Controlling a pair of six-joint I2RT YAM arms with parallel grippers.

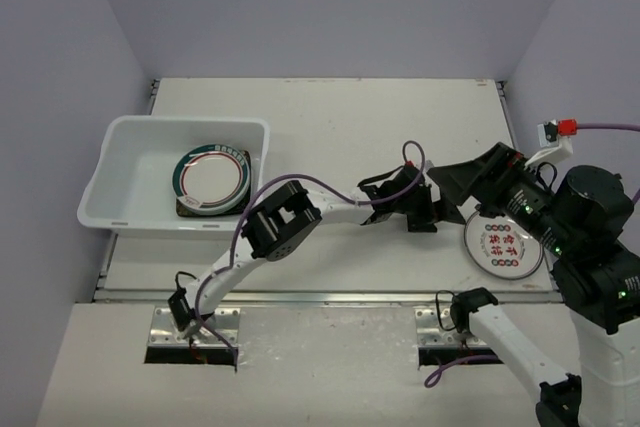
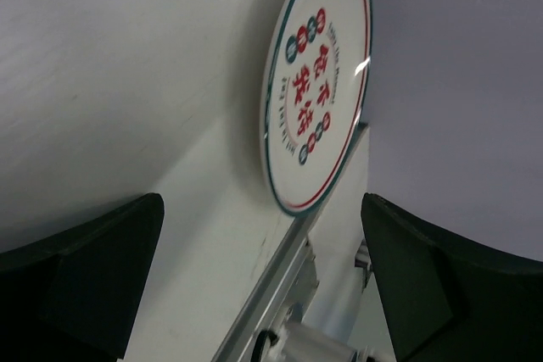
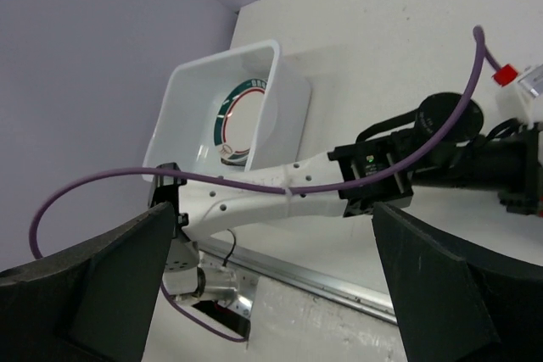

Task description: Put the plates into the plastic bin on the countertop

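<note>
Start at the plastic bin (image 1: 120, 182), which sits at the left edge of the desk (image 1: 330, 127). Inside it you have 1 round rimmed plate (image 1: 212, 180) with a teal and red band, lying flat on a black square plate (image 1: 243, 159) whose patterned corners show around it. The right wrist view gives you the same stack through the bin's open top.

Right of the bin, the left arm reaches across the desk from its base, with a purple cable (image 1: 250, 217) looping along it. The left tool (image 1: 420, 212) is well to the right of the bin. In its own wrist view the 2 dark fingers (image 2: 85, 277) stand wide apart with nothing between them.

Just beyond it, farther from the bin, the right tool (image 1: 450, 179) points back toward the bin. Its fingers (image 3: 85, 294) are spread apart too, and all you see through the gap is the left arm and the bin.

Farther right again, the character plate (image 1: 500, 245) lies flat on the desk, well apart from the bin. It is round and white with red characters and a teal-red rim. It lies close to the metal rail (image 1: 300, 295) that runs along the near side of the desk below the bin. The left tool is near its edge but not touching it, and the right arm hides part of its far side.
</note>
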